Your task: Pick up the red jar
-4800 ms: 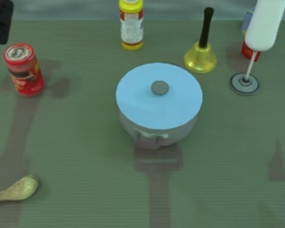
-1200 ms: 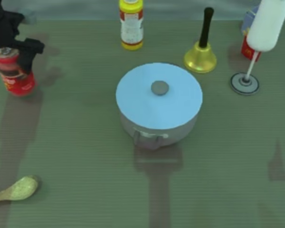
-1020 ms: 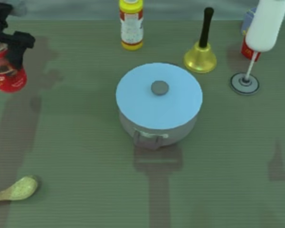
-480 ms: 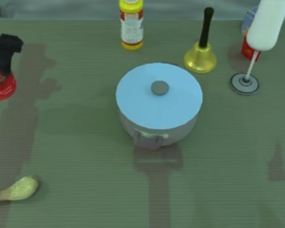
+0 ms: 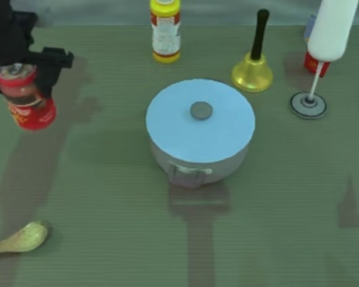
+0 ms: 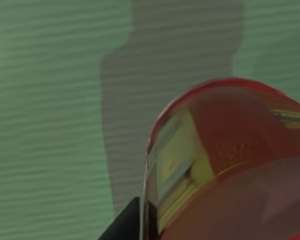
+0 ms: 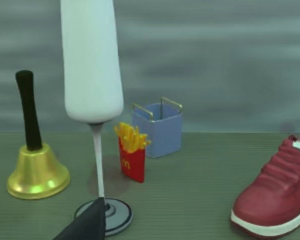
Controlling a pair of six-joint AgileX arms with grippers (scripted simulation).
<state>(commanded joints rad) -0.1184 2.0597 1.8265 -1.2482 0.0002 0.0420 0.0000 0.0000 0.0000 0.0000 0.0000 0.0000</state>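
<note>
Table cover: matt green, finely ribbed weave, looks like cloth. Red jar: glossy, plastic-looking label with a sheen; close up in the left wrist view the surface is smooth and reflective. Left gripper: matt black. Pot lid: flat pale blue, smooth matt. Bell: polished brass-like metal body, matt black handle. Tall white glass: smooth, satin white. Shoe: red, soft matt upper, white sole. Spoon: speckled, ceramic-looking.
</note>
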